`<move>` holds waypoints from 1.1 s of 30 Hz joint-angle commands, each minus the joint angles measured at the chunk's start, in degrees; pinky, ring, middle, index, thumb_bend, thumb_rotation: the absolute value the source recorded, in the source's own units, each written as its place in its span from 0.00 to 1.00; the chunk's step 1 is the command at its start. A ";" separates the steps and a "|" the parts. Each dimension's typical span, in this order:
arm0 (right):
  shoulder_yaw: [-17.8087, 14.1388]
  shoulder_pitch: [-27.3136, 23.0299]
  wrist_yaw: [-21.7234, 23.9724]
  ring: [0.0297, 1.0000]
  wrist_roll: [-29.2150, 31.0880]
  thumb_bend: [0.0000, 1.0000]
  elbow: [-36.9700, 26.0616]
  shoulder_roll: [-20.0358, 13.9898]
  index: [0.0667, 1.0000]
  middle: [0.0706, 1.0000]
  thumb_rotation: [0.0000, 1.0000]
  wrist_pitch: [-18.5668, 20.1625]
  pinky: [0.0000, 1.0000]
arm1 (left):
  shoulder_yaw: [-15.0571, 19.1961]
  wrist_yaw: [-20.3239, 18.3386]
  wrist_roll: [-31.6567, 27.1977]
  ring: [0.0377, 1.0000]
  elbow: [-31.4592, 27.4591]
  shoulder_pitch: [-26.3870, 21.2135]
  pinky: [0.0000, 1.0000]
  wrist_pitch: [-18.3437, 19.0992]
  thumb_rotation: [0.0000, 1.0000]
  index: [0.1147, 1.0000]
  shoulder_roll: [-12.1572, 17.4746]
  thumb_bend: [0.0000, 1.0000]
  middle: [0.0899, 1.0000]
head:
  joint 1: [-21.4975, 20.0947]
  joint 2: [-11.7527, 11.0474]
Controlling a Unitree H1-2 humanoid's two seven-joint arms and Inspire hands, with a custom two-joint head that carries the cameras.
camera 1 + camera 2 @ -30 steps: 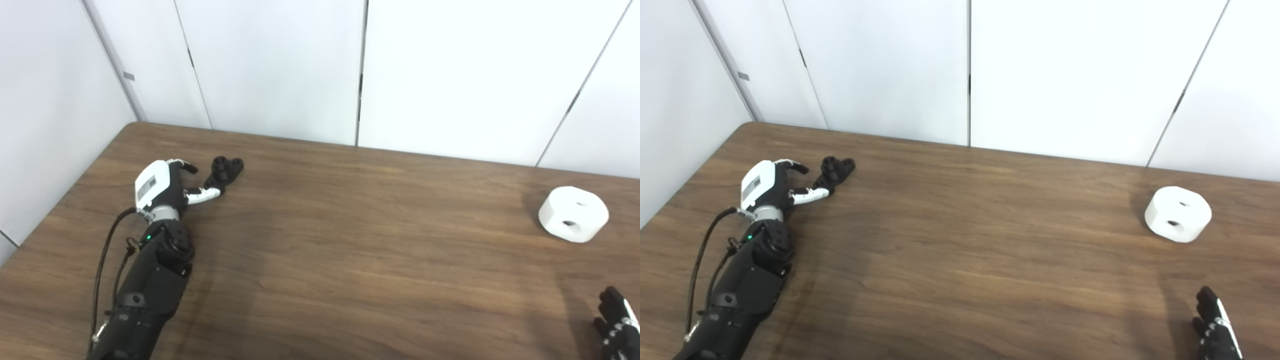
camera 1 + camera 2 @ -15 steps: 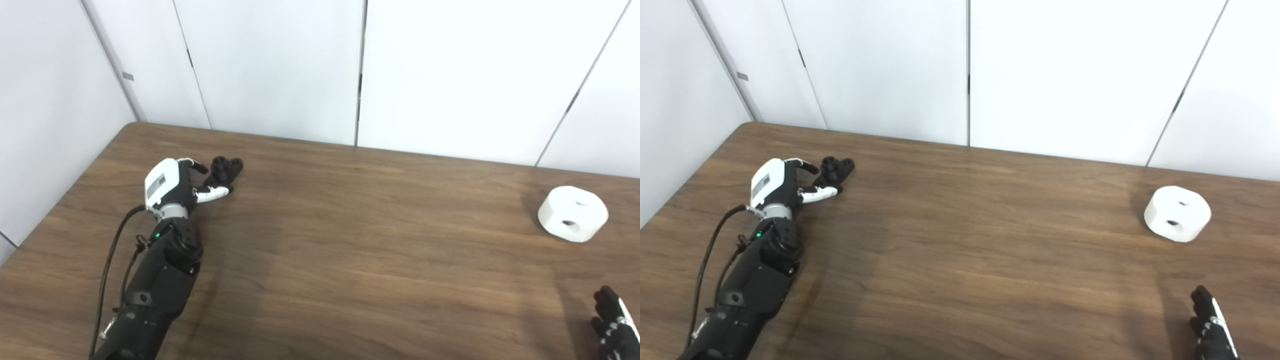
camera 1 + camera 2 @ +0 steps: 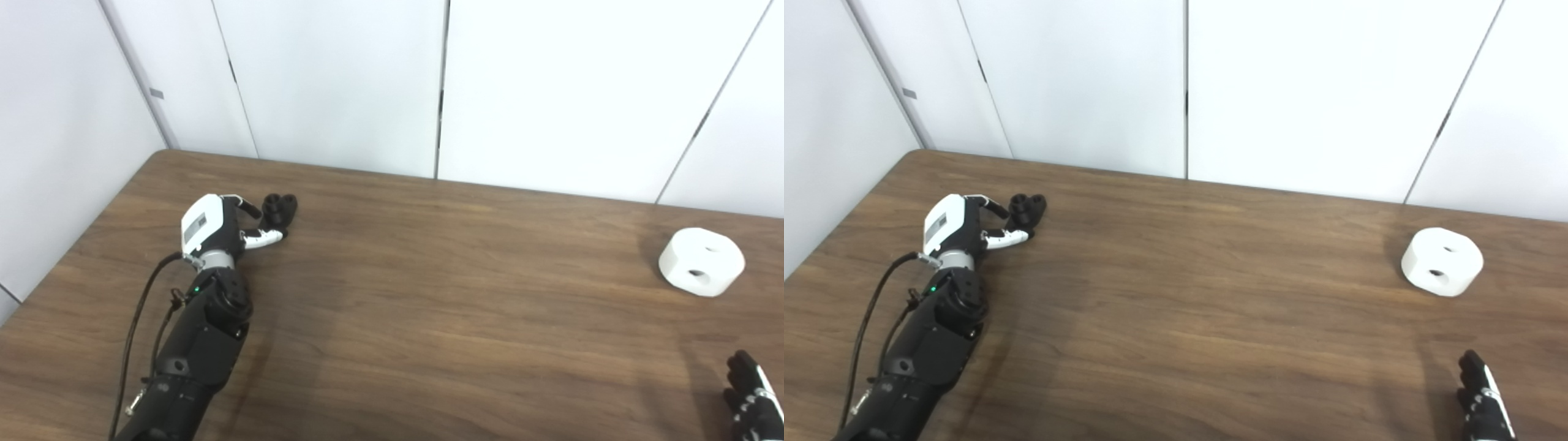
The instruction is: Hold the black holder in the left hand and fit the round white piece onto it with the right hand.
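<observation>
The black holder (image 3: 280, 207) lies on the wooden table (image 3: 429, 294) at the far left. My left hand (image 3: 214, 228) has reached it: the curled fingers (image 3: 247, 208) and the white-tipped thumb (image 3: 264, 236) stand apart on either side of its near end, which they hide. The round white piece (image 3: 702, 262), with one hole in its top and another in its side, rests alone at the far right. My right hand (image 3: 1482, 401) shows only partly at the bottom right corner, fingers stretched out and empty, well short of the white piece.
White wall panels (image 3: 441, 86) stand behind the table's back edge, and a white wall (image 3: 55, 141) runs along its left side. A black cable (image 3: 131, 318) hangs beside my left forearm.
My left hand has slid forward and right until its fingers bracket the holder's near end. The holder looks slightly turned. The right hand stayed still at the corner.
</observation>
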 commanded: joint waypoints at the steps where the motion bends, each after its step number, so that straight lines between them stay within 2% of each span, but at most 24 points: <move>1: 1.05 1.56 -0.13 1.00 0.40 0.58 1.45 1.21 0.96 0.97 1.00 0.96 1.00 | -0.88 0.99 2.05 0.91 -0.51 -1.58 0.91 -0.39 0.09 0.43 1.27 0.55 0.79 | 0.03 0.07; 7: 1.04 1.71 -0.17 1.00 0.25 0.59 1.11 1.14 0.96 0.98 1.00 1.44 1.00 | -1.08 1.36 2.19 0.89 -0.59 -1.44 0.82 -0.21 0.06 0.42 1.28 0.52 0.78 | -0.01 0.09; 19: 1.00 1.10 -0.20 1.00 0.02 0.61 1.96 1.00 0.97 0.98 1.00 1.21 1.00 | -1.11 2.38 2.27 0.86 -1.13 -1.17 0.81 -1.12 0.05 0.42 0.77 0.52 0.75 | -0.22 0.00; 23: 0.98 0.87 -0.27 1.00 0.09 0.63 2.40 1.09 0.96 0.97 1.00 1.11 1.00 | -0.46 1.75 0.69 0.85 -3.72 0.25 0.76 -2.68 0.05 0.42 0.18 0.52 0.75 | -0.47 0.14; 25: 1.04 0.81 -0.19 1.00 -0.01 0.63 2.60 1.00 0.96 0.97 1.00 0.86 1.00 | -0.49 0.94 0.24 0.86 -4.92 1.06 0.77 -3.29 0.05 0.42 -0.01 0.52 0.75 | -0.47 0.14; 29: 1.15 0.62 -0.34 1.00 -0.54 0.63 2.69 1.07 0.96 0.97 1.00 0.92 1.00 | -2.50 -2.19 0.89 0.87 -9.87 3.63 0.78 -2.21 0.05 0.42 -0.43 0.52 0.77 | -0.85 0.25; 33: 1.29 0.45 -0.36 1.00 -0.78 0.65 2.73 1.17 0.97 0.97 1.00 1.00 1.00 | -4.38 -3.60 1.43 0.87 -14.41 6.65 0.78 -2.03 0.05 0.42 -1.90 0.52 0.78 | -1.27 0.50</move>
